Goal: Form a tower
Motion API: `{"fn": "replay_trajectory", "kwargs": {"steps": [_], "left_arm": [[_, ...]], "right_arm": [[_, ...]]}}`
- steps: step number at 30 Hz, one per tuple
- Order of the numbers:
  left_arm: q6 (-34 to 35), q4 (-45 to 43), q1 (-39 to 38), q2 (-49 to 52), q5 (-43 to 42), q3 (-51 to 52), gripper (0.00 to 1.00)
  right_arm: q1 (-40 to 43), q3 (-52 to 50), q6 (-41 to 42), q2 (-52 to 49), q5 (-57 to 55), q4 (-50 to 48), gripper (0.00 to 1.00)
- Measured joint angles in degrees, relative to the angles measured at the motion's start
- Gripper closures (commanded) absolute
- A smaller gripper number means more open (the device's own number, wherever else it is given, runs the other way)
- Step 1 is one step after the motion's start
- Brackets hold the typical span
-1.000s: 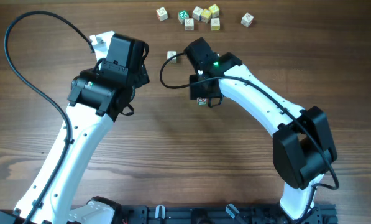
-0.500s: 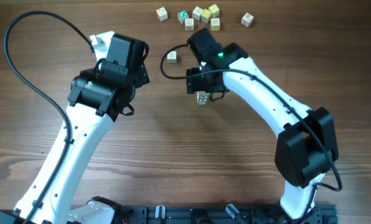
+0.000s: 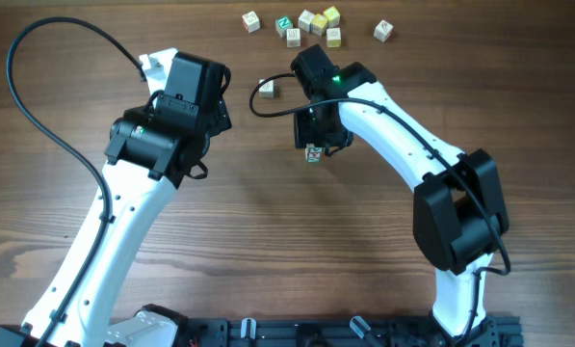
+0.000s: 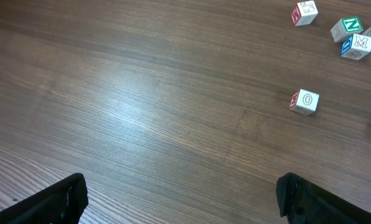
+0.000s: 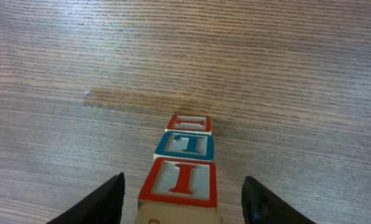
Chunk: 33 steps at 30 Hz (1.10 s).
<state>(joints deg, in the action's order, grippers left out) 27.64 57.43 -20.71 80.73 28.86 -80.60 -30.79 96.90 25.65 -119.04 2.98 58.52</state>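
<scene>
The tower (image 5: 185, 147) is a one-cube-wide column of whitish letter cubes, with a red "I" face on top, a blue face below it and a red one under that. In the overhead view the tower (image 3: 313, 153) stands mid-table, just in front of the right arm's wrist. My right gripper (image 5: 182, 199) is open; its dark fingers (image 5: 98, 202) stand on both sides of the top cube with a gap on each side. My left gripper (image 4: 185, 196) is wide open over bare wood, holding nothing.
A loose "O" cube (image 3: 266, 88) lies left of the right arm and also shows as the "O" cube (image 4: 306, 101) in the left wrist view. Several loose cubes (image 3: 306, 24) lie along the back edge, with one cube (image 3: 383, 32) apart at the right.
The right gripper has turned a little, with the tower still showing in the overhead view. Its jaws widened, then narrowed again. The left arm has not moved.
</scene>
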Motion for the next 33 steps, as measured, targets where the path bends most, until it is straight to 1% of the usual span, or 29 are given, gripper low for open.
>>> {"fn": "replay_trajectory", "kwargs": {"steps": [4,8,12,16,21,24,25,28,33], "left_arm": [[0.0,0.0,0.0,0.0,0.0,0.0,0.0],[0.0,0.0,0.0,0.0,0.0,0.0,0.0],[0.0,0.0,0.0,0.0,0.0,0.0,0.0],[0.0,0.02,0.0,0.0,0.0,0.0,0.0],[0.0,0.0,0.0,0.0,0.0,0.0,0.0],[0.0,0.0,0.0,0.0,0.0,0.0,0.0],[0.0,0.0,0.0,0.0,0.0,0.0,0.0],[0.0,0.0,0.0,0.0,0.02,0.0,0.0],[0.0,-0.02,0.0,0.0,0.02,0.0,0.0]], "right_arm": [[-0.74,0.0,0.02,0.0,0.0,-0.04,0.48],[-0.79,0.0,0.02,0.0,0.0,-0.09,0.49],[-0.79,0.0,0.02,0.0,-0.02,-0.31,0.47],[-0.79,0.0,0.04,0.0,-0.44,-0.72,0.49],[-0.79,0.0,0.11,0.0,-0.72,-0.72,0.3],[-0.79,0.0,0.24,0.0,-1.36,-0.87,0.11],[-0.79,0.0,0.2,0.0,-1.75,-1.01,0.01],[-0.79,0.48,0.15,-0.02,-1.97,-0.9,0.0],[-0.63,10.73,0.2,-0.02,-1.97,-0.24,0.0]]}}
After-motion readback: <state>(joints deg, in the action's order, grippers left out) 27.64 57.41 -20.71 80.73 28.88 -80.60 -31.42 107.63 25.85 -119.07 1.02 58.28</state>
